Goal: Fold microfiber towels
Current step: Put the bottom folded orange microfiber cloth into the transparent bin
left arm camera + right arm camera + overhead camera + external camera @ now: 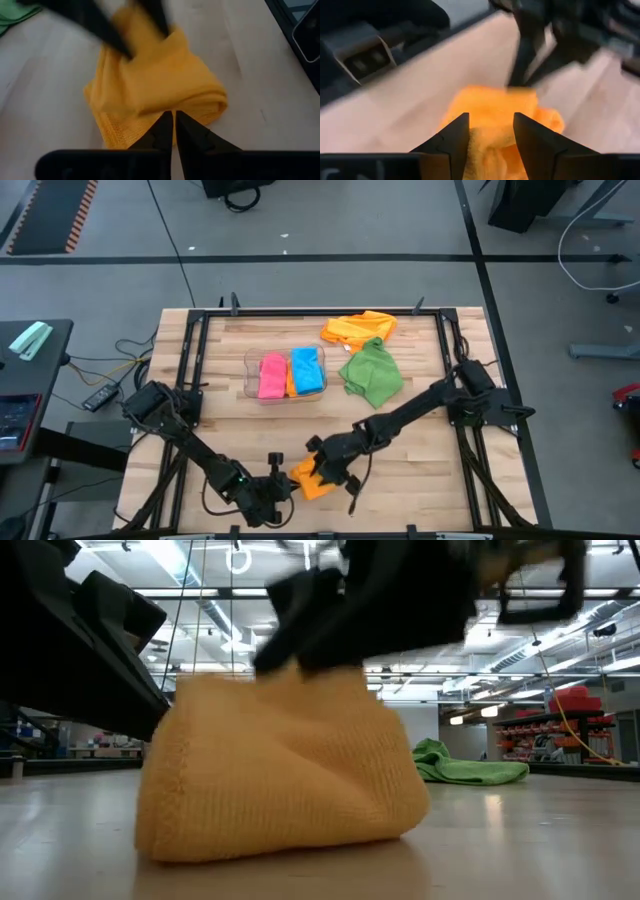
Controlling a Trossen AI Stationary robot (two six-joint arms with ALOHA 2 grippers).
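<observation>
bunched orange towel near table front; pink, blue folded in bin

We see a pale wooden tabletop with a black frame along its edges. Near its far middle sits a clear plastic bin. Left of the tabletop, cables trail beside a dark side stand.

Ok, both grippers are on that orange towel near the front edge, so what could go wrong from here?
The orange towel sits bunched, not flat; the right gripper, jaws open over it, may pinch several layers and spoil the fold. The left gripper is at the towel's edge with fingers nearly together, and the two grippers work close together, so they might collide.
</observation>
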